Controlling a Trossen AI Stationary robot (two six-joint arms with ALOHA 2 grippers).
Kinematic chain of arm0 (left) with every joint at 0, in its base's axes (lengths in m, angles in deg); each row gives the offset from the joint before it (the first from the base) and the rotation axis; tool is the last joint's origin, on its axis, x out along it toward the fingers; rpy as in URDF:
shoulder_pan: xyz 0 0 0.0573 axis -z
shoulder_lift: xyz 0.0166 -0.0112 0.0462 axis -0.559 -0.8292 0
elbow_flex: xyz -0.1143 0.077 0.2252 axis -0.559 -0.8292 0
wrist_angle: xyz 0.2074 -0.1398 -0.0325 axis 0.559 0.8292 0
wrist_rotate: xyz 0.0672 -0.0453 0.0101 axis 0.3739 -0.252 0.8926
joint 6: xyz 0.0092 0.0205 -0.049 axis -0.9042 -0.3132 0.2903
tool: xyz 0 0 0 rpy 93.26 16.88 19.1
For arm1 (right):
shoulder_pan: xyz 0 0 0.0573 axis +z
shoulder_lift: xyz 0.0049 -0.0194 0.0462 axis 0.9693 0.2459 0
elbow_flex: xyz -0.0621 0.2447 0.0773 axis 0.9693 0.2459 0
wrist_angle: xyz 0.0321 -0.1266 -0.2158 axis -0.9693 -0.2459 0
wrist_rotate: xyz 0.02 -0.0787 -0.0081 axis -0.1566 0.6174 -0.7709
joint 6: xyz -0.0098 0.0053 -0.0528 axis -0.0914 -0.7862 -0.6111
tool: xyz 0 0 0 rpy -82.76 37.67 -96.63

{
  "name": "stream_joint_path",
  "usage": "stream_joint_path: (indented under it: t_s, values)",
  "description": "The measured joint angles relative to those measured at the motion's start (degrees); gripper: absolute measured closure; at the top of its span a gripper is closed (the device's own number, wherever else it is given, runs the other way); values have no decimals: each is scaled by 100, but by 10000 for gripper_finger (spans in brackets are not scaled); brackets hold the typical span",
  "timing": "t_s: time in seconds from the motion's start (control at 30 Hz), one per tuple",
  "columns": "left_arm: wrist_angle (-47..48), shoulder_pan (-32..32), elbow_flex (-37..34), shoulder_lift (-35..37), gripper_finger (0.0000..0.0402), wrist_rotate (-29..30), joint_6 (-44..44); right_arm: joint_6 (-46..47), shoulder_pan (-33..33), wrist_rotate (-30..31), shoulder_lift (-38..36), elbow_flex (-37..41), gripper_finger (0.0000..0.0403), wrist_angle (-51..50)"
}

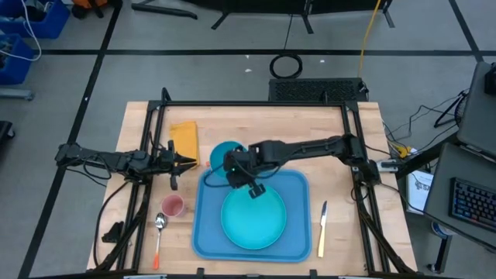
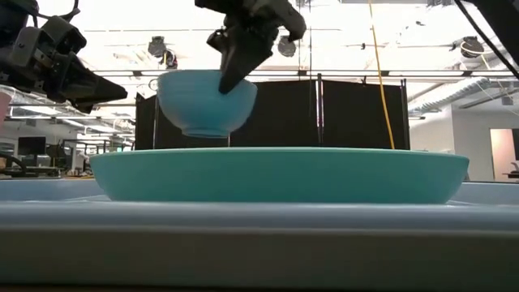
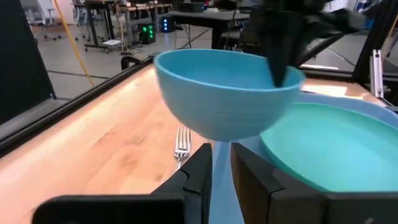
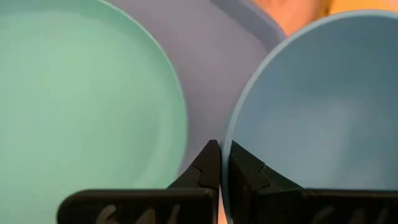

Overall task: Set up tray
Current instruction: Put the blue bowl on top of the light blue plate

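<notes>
One bowl (image 2: 207,102) pinched by its rim in the right gripper (image 1: 235,175), hanging above the tray (image 1: 298,186) beside the plate (image 1: 253,218); lower it slow and level (left gripper (image 1: 183,161) waits nearby, slightly parted).

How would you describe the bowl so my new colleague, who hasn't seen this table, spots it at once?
Find the big blue tray near the table's front, with a round turquoise plate on it. Above the tray's far left corner, the right gripper holds a small blue bowl in the air by its rim. It is deeper and bluer than the flat plate.
</notes>
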Motion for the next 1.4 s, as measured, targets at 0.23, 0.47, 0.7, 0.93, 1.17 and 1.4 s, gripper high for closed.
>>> stream_joint_path:
  t_s: [0.23, 0.47, 0.7, 0.93, 1.17, 1.4]
  values:
    - [-7, 0, 0, 2, 339, 0, 1, 374, 377, -2, -32, 0, 403, -149]
    - [-7, 0, 0, 2, 339, 0, 1, 702, 772, -2, -29, 0, 403, -257]
    - [-7, 0, 0, 2, 339, 0, 1, 1019, 1171, -2, -29, 4, 403, -332]
    - [-7, 0, 0, 2, 339, 0, 0, 1402, 1459, 0, -29, 4, 403, -319]
    - [-7, 0, 0, 2, 339, 0, 1, 1718, 1706, -4, -29, 4, 403, -317]
    - [-9, 0, 0, 2, 339, 0, 1, 2013, 1894, -2, -19, 359, 403, -141]
